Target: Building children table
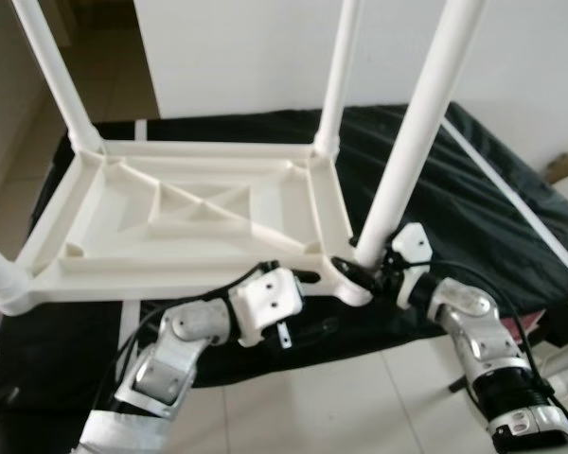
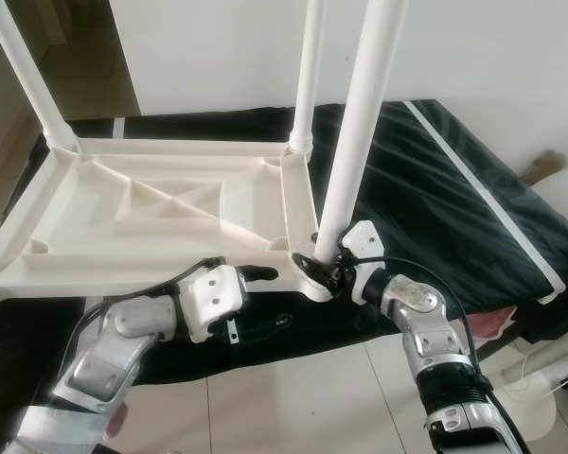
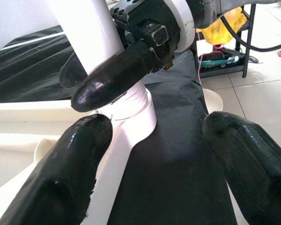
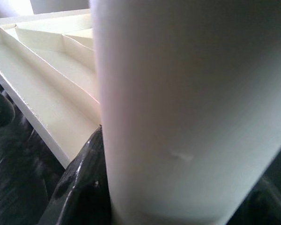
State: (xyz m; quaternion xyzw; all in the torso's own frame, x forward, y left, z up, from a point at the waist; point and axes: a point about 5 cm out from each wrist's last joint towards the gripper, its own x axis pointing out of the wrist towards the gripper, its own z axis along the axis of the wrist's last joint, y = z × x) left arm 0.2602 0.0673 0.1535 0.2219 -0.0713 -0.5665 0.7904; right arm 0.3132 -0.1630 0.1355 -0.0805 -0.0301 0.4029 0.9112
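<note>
A white plastic children's table (image 1: 189, 213) lies upside down on a black cloth. Its legs stand up at the far left (image 1: 57, 76), the far right (image 1: 336, 76) and the near left corner (image 1: 0, 274). My right gripper (image 1: 364, 270) is shut on the base of the near right leg (image 1: 417, 123), just above its corner socket; the leg (image 4: 187, 108) is pressed between the fingers (image 4: 79, 187). My left gripper (image 3: 154, 168) is open beside that same corner. One of its fingers (image 3: 61, 178) rests against the table's rim and the other hangs over the cloth.
The black cloth (image 1: 483, 189) covers a low surface that ends just in front of me, above the tiled floor (image 1: 312, 407). A white wall stands behind. A rack with a yellow item (image 3: 225, 23) stands to my right.
</note>
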